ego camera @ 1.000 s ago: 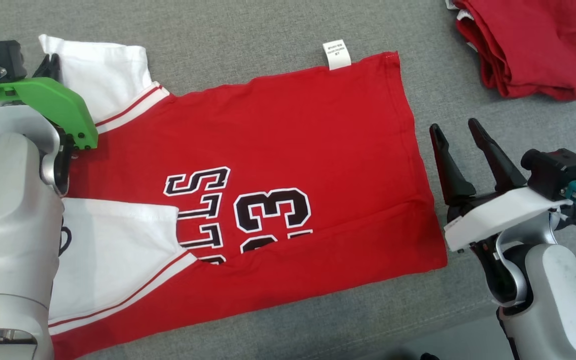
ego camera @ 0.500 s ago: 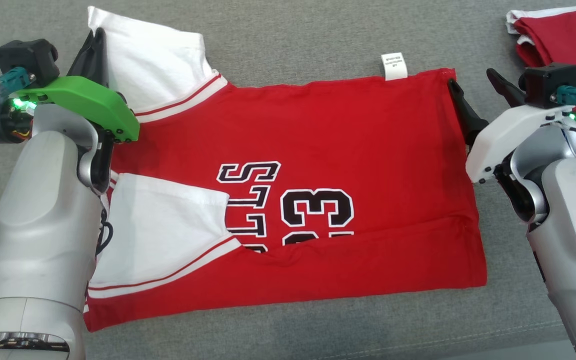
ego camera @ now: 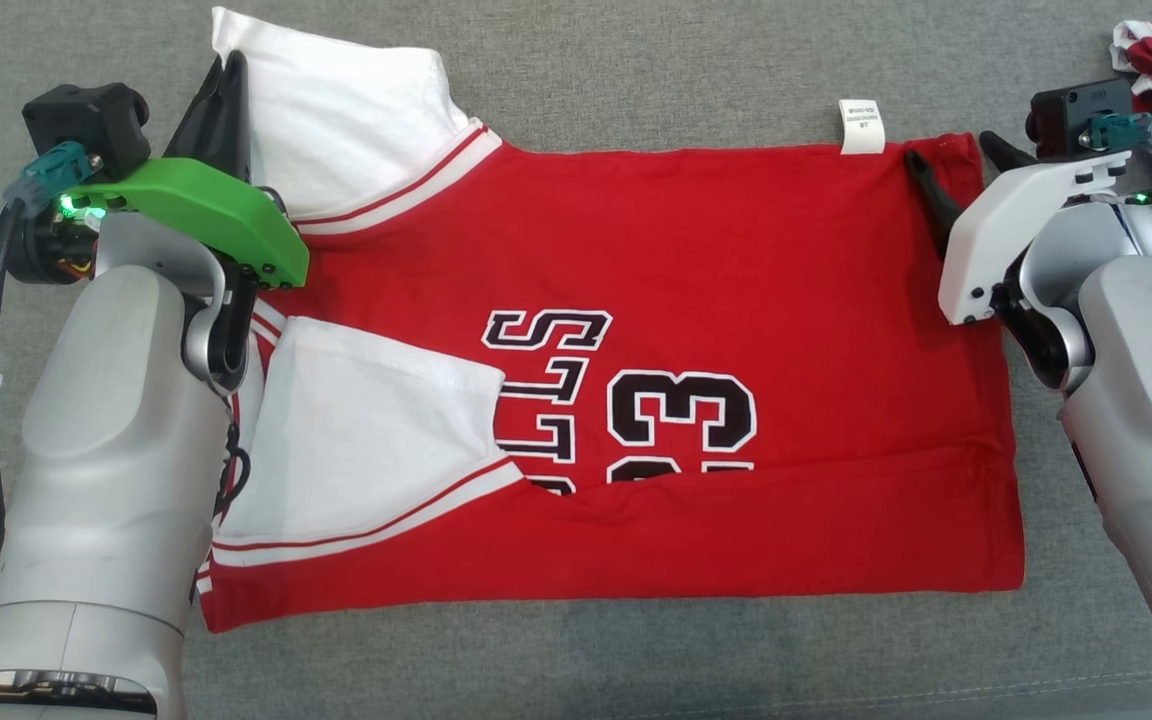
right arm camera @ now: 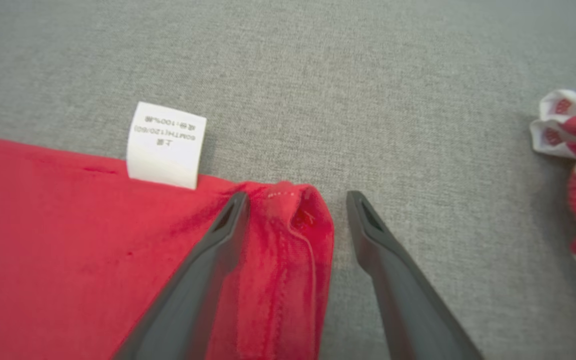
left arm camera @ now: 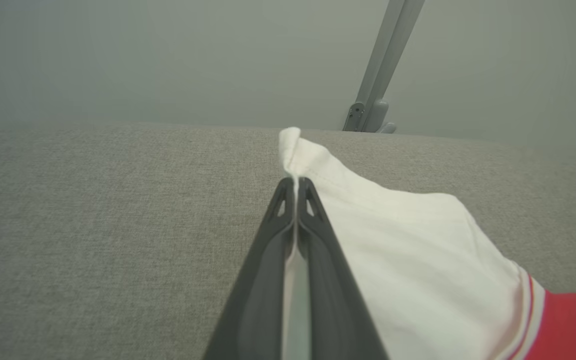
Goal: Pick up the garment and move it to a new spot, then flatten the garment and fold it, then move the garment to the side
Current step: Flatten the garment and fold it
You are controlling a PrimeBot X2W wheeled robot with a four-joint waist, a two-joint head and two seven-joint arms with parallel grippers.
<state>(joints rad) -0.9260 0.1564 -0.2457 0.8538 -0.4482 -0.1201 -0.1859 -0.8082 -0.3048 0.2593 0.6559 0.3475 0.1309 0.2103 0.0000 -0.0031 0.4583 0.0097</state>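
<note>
Left forearm [ego camera: 116, 450] at lower left of the head view, angled up and forward, wrist capped by a green bracket [ego camera: 206, 210]. Left gripper [ego camera: 233, 65] pointing away from the body, both dark fingers pressed flat together on the edge of a white sleeve [left arm camera: 408, 250]. Right forearm [ego camera: 1146, 400] at lower right, wrist under a white bracket [ego camera: 1016, 220], turned inward. Right gripper [right arm camera: 298, 197] low, fingers spread wide apart.
</note>
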